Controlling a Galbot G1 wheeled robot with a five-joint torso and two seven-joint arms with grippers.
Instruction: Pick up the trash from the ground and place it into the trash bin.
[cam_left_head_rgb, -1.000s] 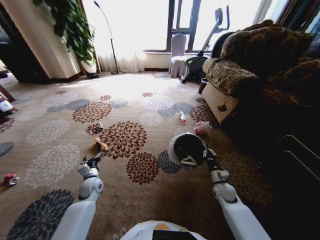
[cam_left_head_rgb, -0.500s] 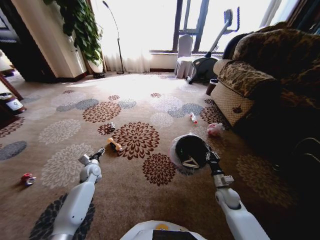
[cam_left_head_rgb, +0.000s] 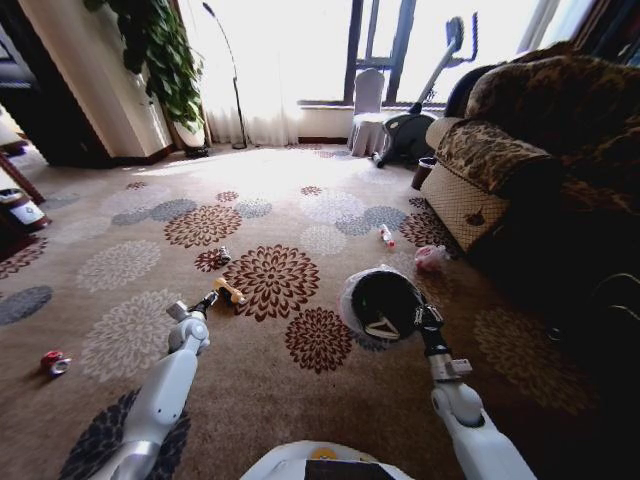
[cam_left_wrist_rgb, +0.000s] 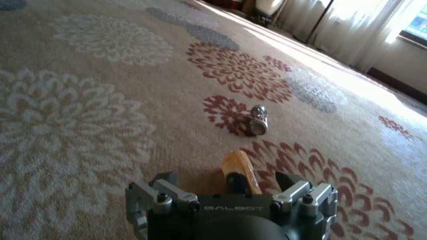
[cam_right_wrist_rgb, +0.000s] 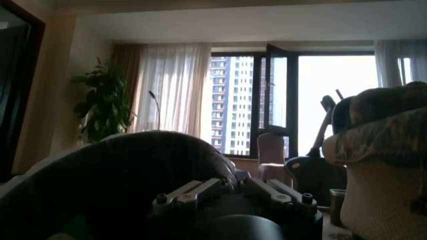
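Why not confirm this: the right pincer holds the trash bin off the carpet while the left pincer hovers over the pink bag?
Wrong on the bag. The left pincer hovers over a yellow piece of trash, as the left wrist view shows. The right pincer does hold the trash bin.

"GALBOT" on the left pincer (cam_left_wrist_rgb: 233, 186) housing

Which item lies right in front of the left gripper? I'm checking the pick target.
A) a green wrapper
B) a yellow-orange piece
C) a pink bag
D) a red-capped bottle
B: in the left wrist view the yellow-orange piece lies on the carpet just ahead of the open left gripper.
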